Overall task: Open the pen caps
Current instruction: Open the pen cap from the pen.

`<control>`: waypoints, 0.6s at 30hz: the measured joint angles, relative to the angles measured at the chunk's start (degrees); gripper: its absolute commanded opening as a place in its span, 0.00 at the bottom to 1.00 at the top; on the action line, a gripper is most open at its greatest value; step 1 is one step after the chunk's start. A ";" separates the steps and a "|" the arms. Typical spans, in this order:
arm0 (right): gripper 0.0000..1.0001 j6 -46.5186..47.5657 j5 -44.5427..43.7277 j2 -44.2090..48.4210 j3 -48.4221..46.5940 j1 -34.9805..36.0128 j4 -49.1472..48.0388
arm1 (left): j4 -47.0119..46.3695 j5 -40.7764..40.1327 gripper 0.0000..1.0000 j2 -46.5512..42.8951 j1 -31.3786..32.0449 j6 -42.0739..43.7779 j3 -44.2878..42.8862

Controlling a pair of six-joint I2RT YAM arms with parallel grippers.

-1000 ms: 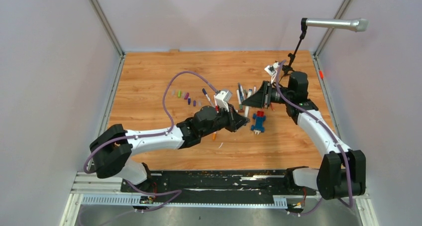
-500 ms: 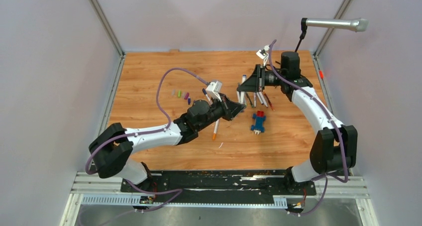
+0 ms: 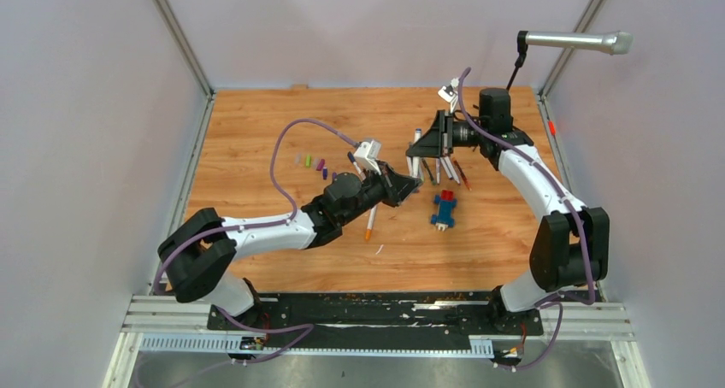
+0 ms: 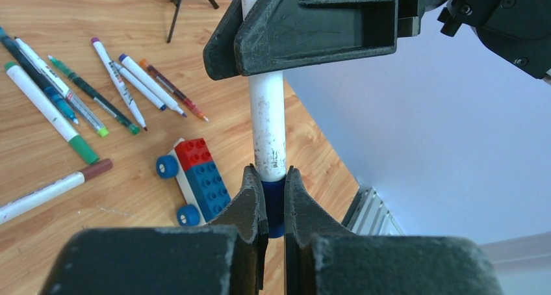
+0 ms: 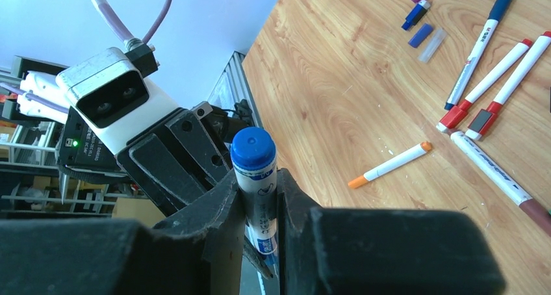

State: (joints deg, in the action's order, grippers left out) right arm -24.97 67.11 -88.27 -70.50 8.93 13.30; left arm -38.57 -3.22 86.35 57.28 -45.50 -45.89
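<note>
A white pen barrel is held in the air between my two grippers. My left gripper is shut on the pen's dark blue cap; the cap is on the barrel. My right gripper is shut on the same barrel, whose blue end plug sticks out past the fingers. In the top view the left gripper and the right gripper meet above the table's middle. Loose caps lie in a row, also in the right wrist view.
Several pens lie in a bunch. An orange-tipped pen lies apart. A blue-and-red block car is near the grippers. A microphone stand is at the far right.
Both grippers have moved toward the far side of the table with the pen between them. In the last half second they have barely moved.
</note>
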 measured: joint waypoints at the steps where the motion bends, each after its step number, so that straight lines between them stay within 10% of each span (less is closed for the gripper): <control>1: 0.00 0.00 0.00 -0.13 -0.17 0.00 0.17 | 0.02 -0.15 0.00 -0.04 0.00 0.00 0.04; 18: 0.00 -4.61 1.57 -0.35 -0.90 0.44 -1.31 | 5.40 -5.66 0.00 -3.85 2.38 2.34 0.07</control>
State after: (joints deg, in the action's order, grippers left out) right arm -29.58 68.69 -88.62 -71.40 9.37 11.99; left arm -33.17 -8.88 82.50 59.66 -43.16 -45.82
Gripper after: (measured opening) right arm 0.201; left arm 0.065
